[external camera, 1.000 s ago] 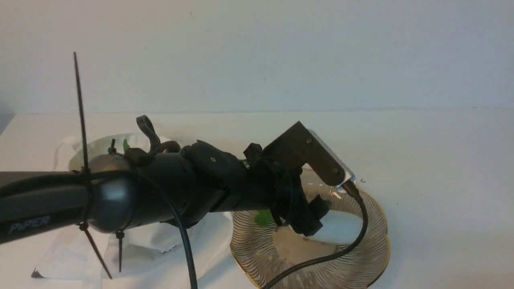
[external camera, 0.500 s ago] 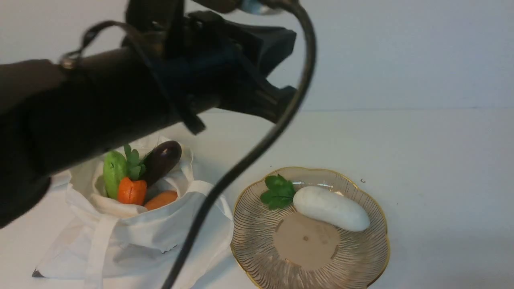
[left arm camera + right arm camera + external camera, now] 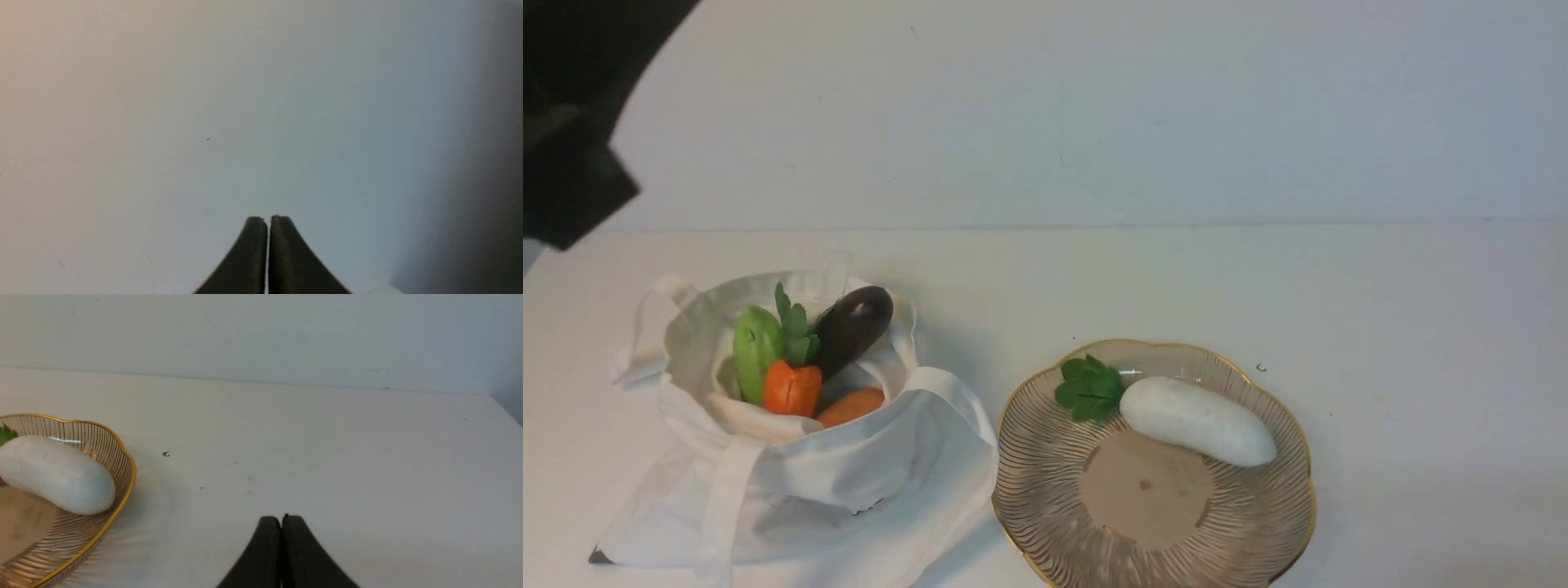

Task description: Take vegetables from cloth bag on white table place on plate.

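Front view: we see one vegetable out and the others waiting in the bag.
Plate (image 3: 1147, 565): on the desk (image 3: 1421, 367), just beside the bag; it bears the white radish (image 3: 1197, 420) with its leafy sprig (image 3: 1089, 389).
Bag (image 3: 841, 474): mouth open, holding the green vegetable (image 3: 756, 351), the eggplant (image 3: 854, 327) and the orange carrots (image 3: 792, 389).
Left gripper (image 3: 268, 222): fingertips together, nothing between them, raised well apart from the vegetables.
Right gripper (image 3: 282, 522): closed as well, and empty.
Step in hand: we judge we are between transfers, the radish delivered and the rest still to do.
Next move: if we carry on, we need to part the left fingertips, come down over the bag and pinch one vegetable, perhaps the eggplant, without catching the cloth.
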